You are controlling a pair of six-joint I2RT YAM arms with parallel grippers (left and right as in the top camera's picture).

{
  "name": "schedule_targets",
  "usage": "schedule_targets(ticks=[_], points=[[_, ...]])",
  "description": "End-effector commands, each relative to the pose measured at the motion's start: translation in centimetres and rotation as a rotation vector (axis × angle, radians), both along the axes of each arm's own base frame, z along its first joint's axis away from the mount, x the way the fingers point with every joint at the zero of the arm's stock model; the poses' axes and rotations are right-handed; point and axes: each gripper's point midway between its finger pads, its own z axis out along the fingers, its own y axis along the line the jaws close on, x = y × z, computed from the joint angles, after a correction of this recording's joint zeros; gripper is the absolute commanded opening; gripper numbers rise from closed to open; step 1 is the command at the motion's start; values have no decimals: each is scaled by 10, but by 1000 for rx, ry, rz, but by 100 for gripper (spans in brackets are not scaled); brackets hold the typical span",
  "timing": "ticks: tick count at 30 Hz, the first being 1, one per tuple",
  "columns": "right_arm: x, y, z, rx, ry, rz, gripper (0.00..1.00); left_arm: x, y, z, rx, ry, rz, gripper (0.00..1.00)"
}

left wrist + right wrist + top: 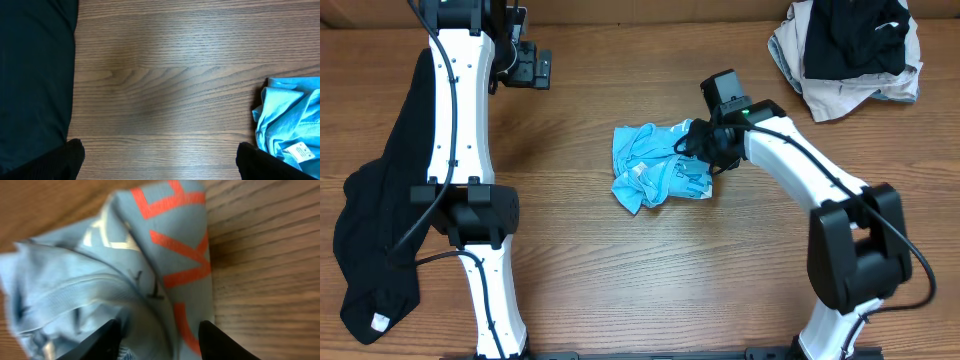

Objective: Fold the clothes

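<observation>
Closing on a fold of light-blue T-shirt (655,170) with the right gripper (159,326) — jaws not yet squeezed onto cloth; hovering the left gripper (160,147) over the table (165,75), jaws spread wide.

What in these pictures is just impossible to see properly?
- Lettering on the light-blue T-shirt: right wrist view, folds and the frame edge cut the letters; no word reads.
- Right hand: same view, fingertips at the bottom edge, cloth between; gripping or not is unclear.
- Clothes pile, top right: overhead, frame edge crops it; garment count unclear.
- Long black garment: overhead, the left arm covers part.
</observation>
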Motion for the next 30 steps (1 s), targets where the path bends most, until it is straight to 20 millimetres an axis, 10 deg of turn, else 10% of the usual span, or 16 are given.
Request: schedule_targets(ticks=[1,8,14,30], points=[[1,8,-3,31,2,18,46,2,-1,-1,-7,-4,-21,100],[13,15,8,56,-56,53,13,2,-1,-1,-7,-4,-21,100],[30,23,41,62,-117,101,4,2,-1,-1,-7,-3,-21,100],[30,50,48,89,-145,161,20,2,-1,-1,-7,-1,-21,100]])
